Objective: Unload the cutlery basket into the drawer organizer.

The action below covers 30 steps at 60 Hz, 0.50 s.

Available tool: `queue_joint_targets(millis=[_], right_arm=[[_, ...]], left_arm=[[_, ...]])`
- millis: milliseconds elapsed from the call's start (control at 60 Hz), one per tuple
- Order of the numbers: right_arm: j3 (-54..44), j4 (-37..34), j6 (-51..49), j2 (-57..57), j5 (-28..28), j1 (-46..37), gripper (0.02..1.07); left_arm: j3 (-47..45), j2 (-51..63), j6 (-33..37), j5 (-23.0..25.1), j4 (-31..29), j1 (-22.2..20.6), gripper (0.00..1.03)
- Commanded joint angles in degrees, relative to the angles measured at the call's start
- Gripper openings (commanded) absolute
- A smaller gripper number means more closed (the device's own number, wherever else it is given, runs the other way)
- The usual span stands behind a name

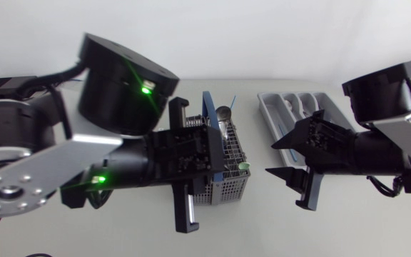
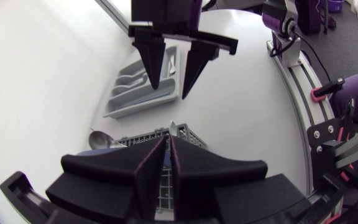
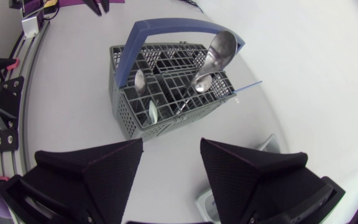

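Note:
The grey cutlery basket point(image 1: 232, 184) with a blue handle point(image 1: 211, 114) stands mid-table. It holds spoons point(image 3: 205, 82), a large ladle point(image 3: 221, 48) and a thin blue stick point(image 3: 247, 86). My left gripper point(image 2: 166, 163) hangs just above the basket point(image 2: 182, 132); its fingers are pressed together and I see nothing between them. The grey drawer organizer point(image 1: 277, 107) lies at the back right with a few spoons point(image 2: 129, 78) in it. My right gripper point(image 1: 270, 158) is open and empty, between the basket and the organizer point(image 2: 135, 102), its fingertips toward the basket point(image 3: 129, 106).
The left arm's bulky links cover the table's left half in the head view. Bare white tabletop lies in front of the basket and between it and the organizer. A corner of the organizer point(image 3: 269, 146) sits right beside the right gripper's finger.

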Motion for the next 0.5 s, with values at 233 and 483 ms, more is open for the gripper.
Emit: queue_joint_targets(millis=[233, 483], right_arm=[[-8.78, -0.37, 2.03, -6.03, -2.11, -1.69, 0.72], [-10.45, -0.64, 2.2, -8.06, -2.11, -1.61, 0.74]], left_arm=[[7.11, 12.5, 3.27, -0.22, -0.36, -1.47, 0.2], [11.59, 18.92, 5.2, -1.98, -0.89, -1.11, 0.32]])
